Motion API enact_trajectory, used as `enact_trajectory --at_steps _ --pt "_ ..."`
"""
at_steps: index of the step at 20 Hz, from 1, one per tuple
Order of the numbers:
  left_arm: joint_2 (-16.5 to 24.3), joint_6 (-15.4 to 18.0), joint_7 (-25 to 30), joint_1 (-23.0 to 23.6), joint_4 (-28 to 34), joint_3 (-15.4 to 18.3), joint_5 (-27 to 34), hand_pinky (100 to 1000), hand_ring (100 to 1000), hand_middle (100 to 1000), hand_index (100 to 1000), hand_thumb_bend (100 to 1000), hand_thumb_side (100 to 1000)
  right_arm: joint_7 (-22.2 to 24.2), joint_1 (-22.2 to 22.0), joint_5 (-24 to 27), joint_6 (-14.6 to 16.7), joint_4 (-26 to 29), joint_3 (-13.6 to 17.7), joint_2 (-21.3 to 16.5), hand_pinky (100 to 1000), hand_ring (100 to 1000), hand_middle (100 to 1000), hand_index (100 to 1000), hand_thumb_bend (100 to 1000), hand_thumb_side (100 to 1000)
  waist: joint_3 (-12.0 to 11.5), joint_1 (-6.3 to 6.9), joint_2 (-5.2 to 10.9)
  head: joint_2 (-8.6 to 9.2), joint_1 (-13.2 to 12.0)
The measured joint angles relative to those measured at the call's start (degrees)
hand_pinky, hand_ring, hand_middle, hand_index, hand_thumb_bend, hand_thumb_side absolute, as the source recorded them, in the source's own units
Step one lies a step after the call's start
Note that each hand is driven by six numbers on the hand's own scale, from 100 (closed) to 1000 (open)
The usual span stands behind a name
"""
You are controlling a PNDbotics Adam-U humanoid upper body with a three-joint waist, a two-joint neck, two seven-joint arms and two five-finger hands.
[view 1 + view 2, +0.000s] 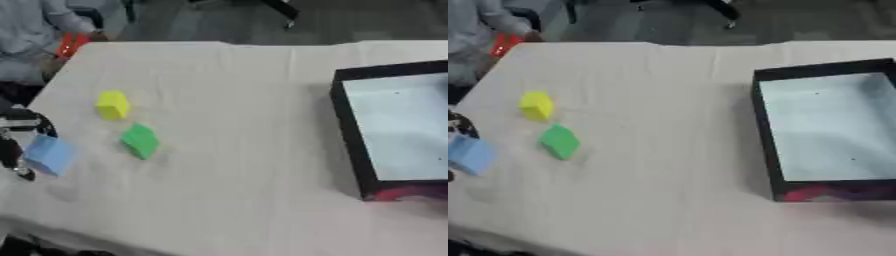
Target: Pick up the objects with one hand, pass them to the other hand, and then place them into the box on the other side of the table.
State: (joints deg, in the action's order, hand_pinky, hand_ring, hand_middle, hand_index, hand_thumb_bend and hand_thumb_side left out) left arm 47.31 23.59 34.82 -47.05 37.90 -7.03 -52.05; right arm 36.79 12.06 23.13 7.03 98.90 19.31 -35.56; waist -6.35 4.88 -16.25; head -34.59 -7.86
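The left hand shows at the left edge of the left eye view, low over the table. It is black with silver parts. Only part of it is in the picture, and it is blurry. The light blue block sits right against the hand, and dark parts of the hand show above it and to its left. The hand seems to have hold of the blue block, but I cannot tell how far the fingers curl around it. A soft shadow lies on the cloth just below the block, so the block looks a little bit up off the table.

The right hand does not show in either view.

The table is covered with a pale cloth that has a few creases. 2 more blocks lie on its left side. The yellow block is farther from the robot. The green block is just beside it, a little nearer to the robot and a little to the right. The 2 blocks are close but not touching. The green block is tilted, with 1 corner toward the robot. Both are near the blue block and the left hand.

The box rests on the right side of the table, well apart from the blocks. It has black walls and a pale grey-white floor. Its near corner has a patch of red and pink on the wall. No block is inside the box.
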Motion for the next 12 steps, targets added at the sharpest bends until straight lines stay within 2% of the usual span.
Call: enact_trajectory --at_steps 12 --pt "-0.4 1.2 -3.1 -0.3 -1.0 0.2 -1.6 826 798 671 670 630 100 0.2 0.0 -0.2 -0.1 0.0 0.0 0.5 1000 1000 969 1000 100 521 0.1 0.0 0.0 0.02 -0.1"
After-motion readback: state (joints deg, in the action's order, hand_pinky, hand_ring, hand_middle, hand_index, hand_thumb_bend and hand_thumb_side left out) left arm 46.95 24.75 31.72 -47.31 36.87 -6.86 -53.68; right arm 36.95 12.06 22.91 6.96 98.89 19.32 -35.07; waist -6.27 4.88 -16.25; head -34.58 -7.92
